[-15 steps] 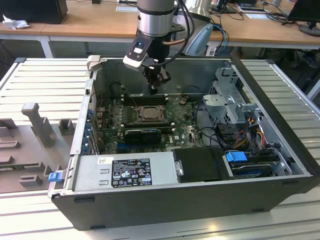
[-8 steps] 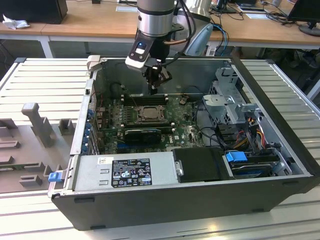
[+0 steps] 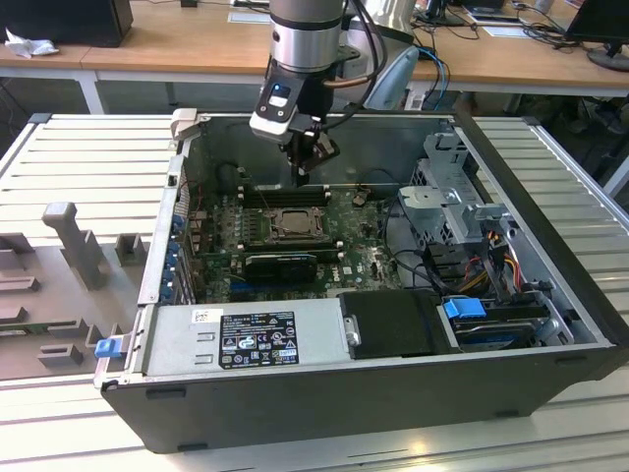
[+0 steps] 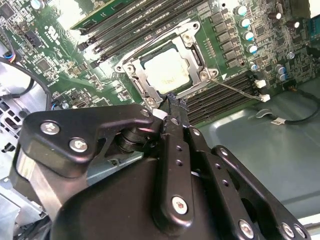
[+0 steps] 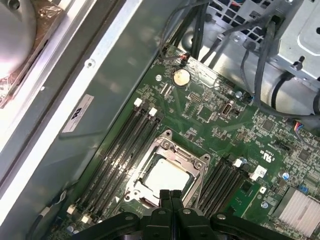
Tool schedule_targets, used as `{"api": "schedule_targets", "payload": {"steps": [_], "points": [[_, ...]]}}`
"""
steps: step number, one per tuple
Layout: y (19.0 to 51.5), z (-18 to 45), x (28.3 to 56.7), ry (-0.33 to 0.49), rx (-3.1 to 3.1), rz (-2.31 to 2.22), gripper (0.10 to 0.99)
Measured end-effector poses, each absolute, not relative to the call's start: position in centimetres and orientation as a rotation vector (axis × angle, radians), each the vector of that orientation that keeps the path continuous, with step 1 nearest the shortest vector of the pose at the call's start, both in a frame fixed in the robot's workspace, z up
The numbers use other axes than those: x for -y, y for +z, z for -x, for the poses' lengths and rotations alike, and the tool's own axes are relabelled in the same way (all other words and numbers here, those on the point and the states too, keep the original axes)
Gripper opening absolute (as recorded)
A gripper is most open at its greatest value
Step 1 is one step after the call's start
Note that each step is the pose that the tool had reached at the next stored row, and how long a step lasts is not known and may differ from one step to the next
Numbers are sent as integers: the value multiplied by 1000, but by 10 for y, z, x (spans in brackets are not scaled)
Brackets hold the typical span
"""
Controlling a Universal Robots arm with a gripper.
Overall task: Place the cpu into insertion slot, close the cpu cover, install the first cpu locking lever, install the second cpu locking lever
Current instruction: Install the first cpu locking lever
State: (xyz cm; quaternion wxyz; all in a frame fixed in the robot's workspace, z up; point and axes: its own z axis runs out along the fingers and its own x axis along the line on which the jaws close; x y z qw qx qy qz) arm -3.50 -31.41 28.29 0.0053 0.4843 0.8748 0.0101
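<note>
The pale square cpu (image 4: 167, 70) (image 5: 165, 176) lies in the insertion slot (image 3: 259, 226) on the green motherboard (image 3: 364, 251). The silvery cpu cover (image 4: 141, 80) (image 5: 143, 167) lies flat around it, framing the chip. From one corner of the socket a thin metal lever rod (image 4: 235, 89) reaches out over the memory slots. My gripper (image 3: 300, 175) (image 4: 172, 106) (image 5: 171, 194) hangs just above one edge of the socket. It is shut, fingertips together, with nothing between them.
Long black memory slots (image 5: 120, 150) flank the socket on both sides. Black cables (image 5: 260, 50) and a metal drive cage (image 3: 447, 197) stand at the exterior view's right. The power supply (image 3: 246, 339) sits at the case's near side, and the case walls (image 3: 167, 216) enclose the board.
</note>
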Motion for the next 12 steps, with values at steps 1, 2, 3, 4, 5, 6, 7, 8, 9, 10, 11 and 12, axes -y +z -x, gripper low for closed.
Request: {"api": "schedule_targets", "payload": {"steps": [1, 2, 3, 4, 5, 6, 7, 8, 9, 10, 11, 12], "points": [[283, 35, 314, 32, -2743, -1510, 106], [283, 35, 314, 32, -2749, -1499, 106], [283, 35, 314, 32, -2753, -1492, 106], [283, 35, 314, 32, -2759, -1481, 106], [283, 35, 314, 32, -2763, -1474, 106], [283, 35, 314, 32, -2769, -1463, 106], [283, 35, 314, 32, -2775, -1450, 106], [283, 35, 314, 32, -2787, -1427, 106], [283, 35, 314, 32, -2804, -1394, 106], [283, 35, 314, 32, -2813, -1377, 106], [283, 35, 314, 32, -2821, -1361, 106], [283, 35, 314, 33, -2830, -1343, 106]]}}
